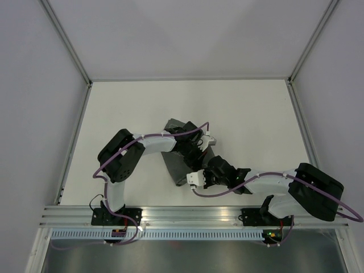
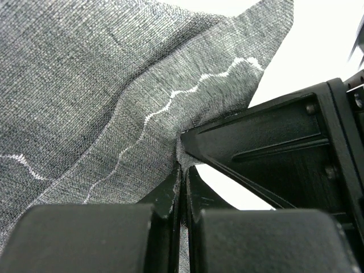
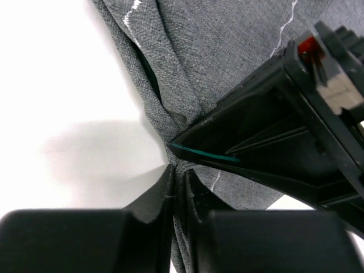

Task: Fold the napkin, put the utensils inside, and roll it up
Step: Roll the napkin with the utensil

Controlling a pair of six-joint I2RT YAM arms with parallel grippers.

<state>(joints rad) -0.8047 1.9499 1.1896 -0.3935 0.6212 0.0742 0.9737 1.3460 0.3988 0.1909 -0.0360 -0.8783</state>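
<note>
White tabletop (image 1: pixel 256 114), closed in on three sides by pale walls (image 1: pixel 34 85). An aluminium rail (image 1: pixel 193 213) runs along the near edge and carries both arm bases.

1. Left arm (image 1: pixel 122 156). It rises from its base at lower left, and the forearm reaches rightward to the middle of the table.
2. Left gripper (image 2: pixel 183 170). The jaws are clenched on a fold of the napkin (image 1: pixel 173 166) (the left wrist view shows the cloth running down into the narrow slit between the two fingers).
3. Napkin. The dark grey cloth lies at the centre of the table, between and beneath the two wrists.
   - It is creased into ridges, not spread flat.
   - From above, one corner shows on the far side of the left forearm and a larger patch on the near side.
   - A thin pale stitched line (image 2: pixel 187 91) wavers along the edge.
4. Right gripper (image 3: pixel 177 173). The jaws are drawn together on a gathered ridge of the same cloth, and fabric fills the gap between the fingertips.
5. Gripper spacing. The two grippers work just beside each other, and each wrist view shows the other gripper's black finger entering from the right and meeting the cloth at the pinch point.
6. Right arm (image 1: pixel 315 190). It sits low at lower right, with the forearm reaching leftward to the cloth.
</note>
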